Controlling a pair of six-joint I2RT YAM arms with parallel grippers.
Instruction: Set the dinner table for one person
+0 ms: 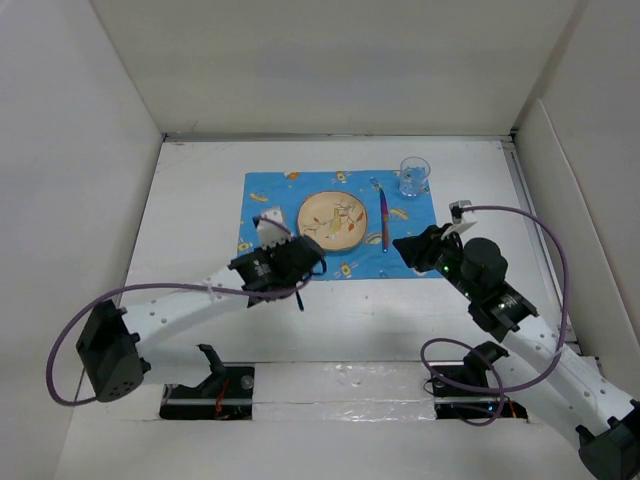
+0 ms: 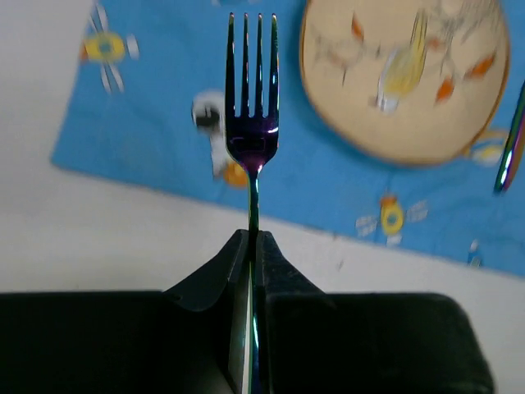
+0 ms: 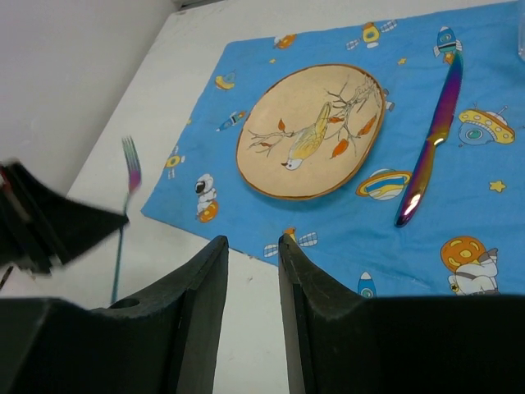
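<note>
We clamp the fork (image 2: 252, 123) by its thin handle in the left end effector (image 2: 253, 240); we judge it may swivel and land askew against the plate (image 2: 406, 78). The right end effector (image 3: 253, 246) stands apart, empty.

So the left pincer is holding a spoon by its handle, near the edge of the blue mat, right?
Not a spoon: a fork, its four tines plain in the left wrist view. The left pincer does hold it by its handle, near the edge of the blue mat.
</note>
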